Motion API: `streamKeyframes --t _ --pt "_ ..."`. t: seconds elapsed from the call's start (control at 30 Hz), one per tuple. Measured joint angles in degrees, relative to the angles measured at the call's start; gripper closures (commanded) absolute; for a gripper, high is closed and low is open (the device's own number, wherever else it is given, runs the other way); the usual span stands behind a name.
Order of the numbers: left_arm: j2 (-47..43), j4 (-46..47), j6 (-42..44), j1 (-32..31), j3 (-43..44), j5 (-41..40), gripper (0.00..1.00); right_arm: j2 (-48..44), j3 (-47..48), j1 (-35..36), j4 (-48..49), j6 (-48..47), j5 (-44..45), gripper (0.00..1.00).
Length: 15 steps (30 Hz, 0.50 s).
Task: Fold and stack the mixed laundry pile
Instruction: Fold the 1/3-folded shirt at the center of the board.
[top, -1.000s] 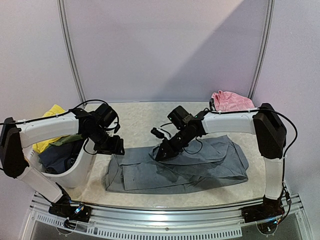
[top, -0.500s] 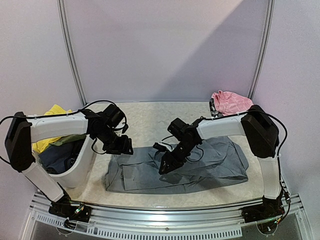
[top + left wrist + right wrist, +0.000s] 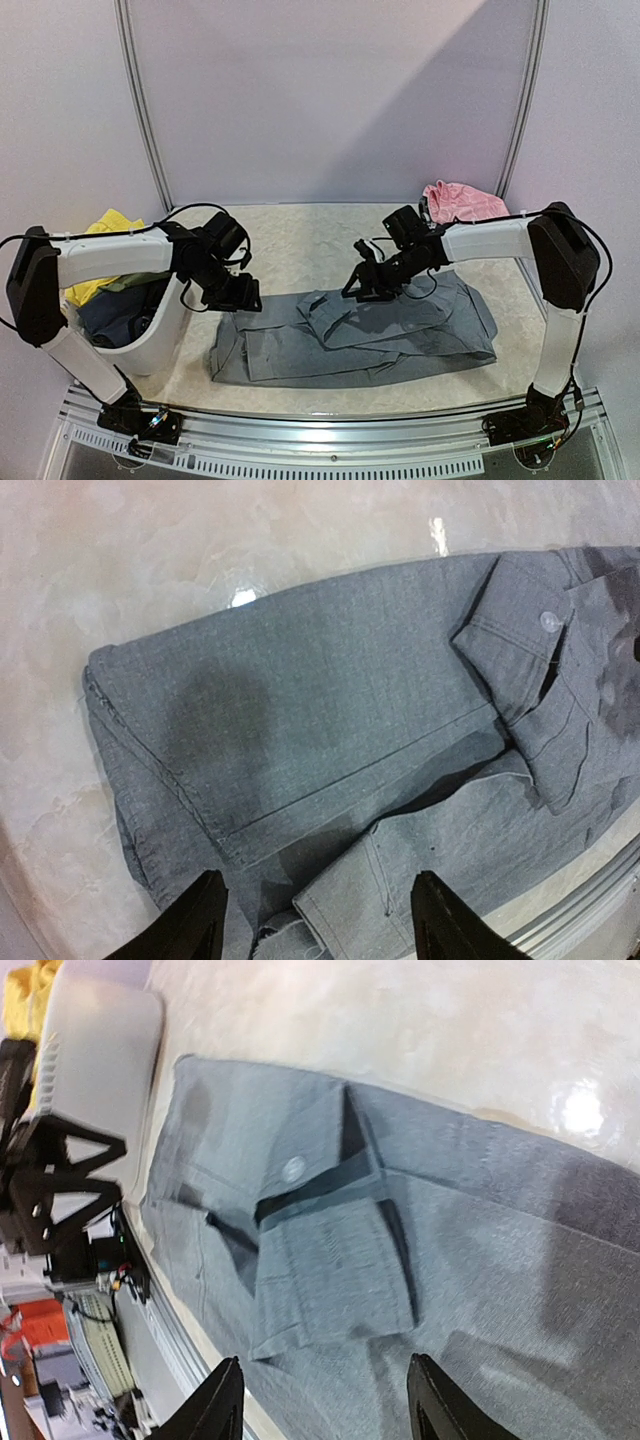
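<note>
The grey shirt (image 3: 350,335) lies flat on the near half of the bench (image 3: 290,240), and its long axis runs from left to right. The left fingers (image 3: 195,920) stand apart and hold nothing; they hang just above the left end of the shirt, beside the white tub (image 3: 160,330). The right fingers (image 3: 225,1405) are also spread and empty, and they hang over the far edge of the shirt near its middle, above a sleeve (image 3: 330,1260) that is folded inward. So only the left arm has an end below it, but I judge that the next fold would turn about the short axis. The left wrist view shows the cuff (image 3: 520,620) with its button and the hem, which the top view does not resolve. Only the top view shows the pink piece (image 3: 460,200) at the far right.
</note>
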Motion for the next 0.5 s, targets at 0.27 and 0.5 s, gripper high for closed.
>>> streamKeyframes --t 0.27,0.5 --pt "-3.3 -0.1 -0.7 0.0 -2.1 -0.5 0.36 7.2 2.6 0.1 0.5 5.1 1.4 0.44" --pt "-4.2 -0.2 -1.2 0.0 -2.8 -0.7 0.37 10.1 4.5 0.1 2.0 7.5 -2.2 0.47"
